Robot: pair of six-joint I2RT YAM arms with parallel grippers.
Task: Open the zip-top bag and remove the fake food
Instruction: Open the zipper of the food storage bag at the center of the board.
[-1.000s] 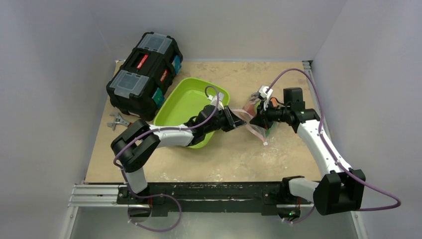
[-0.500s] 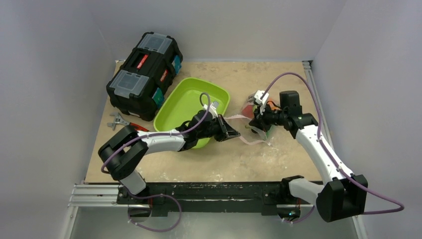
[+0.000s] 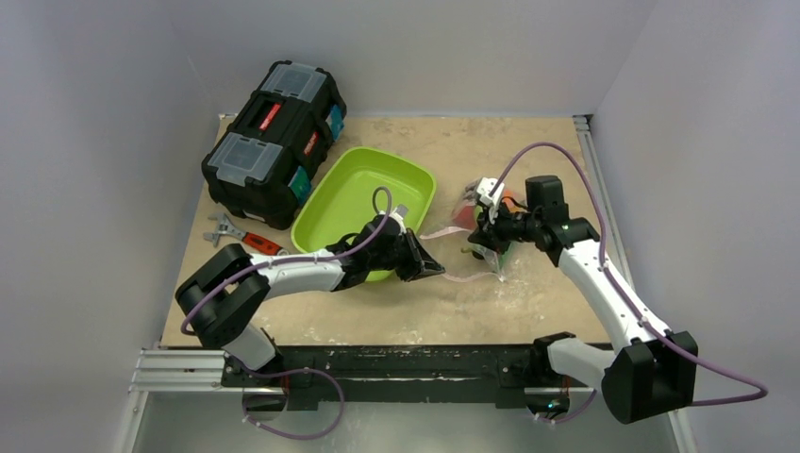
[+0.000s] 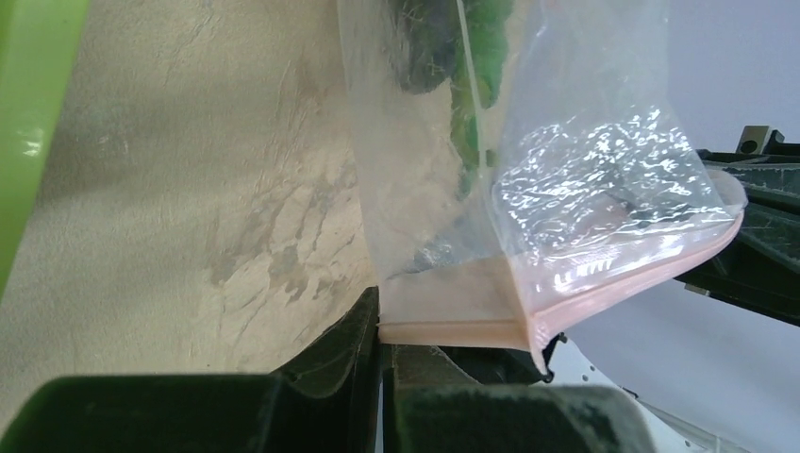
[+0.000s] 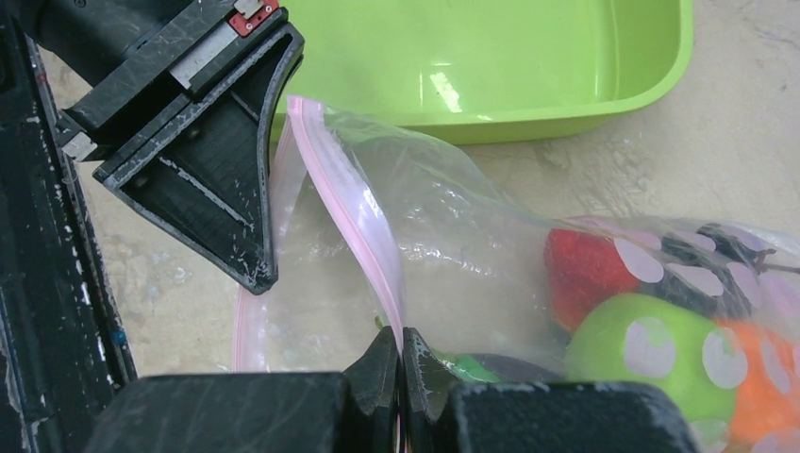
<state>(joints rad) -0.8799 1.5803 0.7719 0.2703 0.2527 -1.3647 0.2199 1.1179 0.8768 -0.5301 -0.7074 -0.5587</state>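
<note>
The zip-top bag [image 3: 464, 257] lies stretched between both grippers, right of the green tray [image 3: 332, 203]. My left gripper [image 4: 385, 321] is shut on one side of its pale pink zip strip [image 4: 453, 330], and clear plastic [image 4: 585, 189] billows above it. My right gripper [image 5: 401, 336] is shut on the other side of the strip [image 5: 349, 217], so the mouth gapes. The fake food sits inside the bag: a red piece [image 5: 585, 269], a lime-green ball [image 5: 651, 349], an orange piece [image 5: 755, 377] and a dark purple one [image 5: 703, 255]. The left gripper [image 5: 212, 160] shows across the opening.
A black toolbox [image 3: 274, 142] stands at the back left. A red-handled wrench [image 3: 259, 243] with a grey metal head lies beside it. The tray's rim [image 5: 566, 109] runs just left of the bag. Bare table [image 4: 189, 189] lies in front of the bag.
The left gripper has shut on the zip strip and drawn back toward the near edge, pulling it away. The right gripper barely moved. The bag's mouth has spread.
</note>
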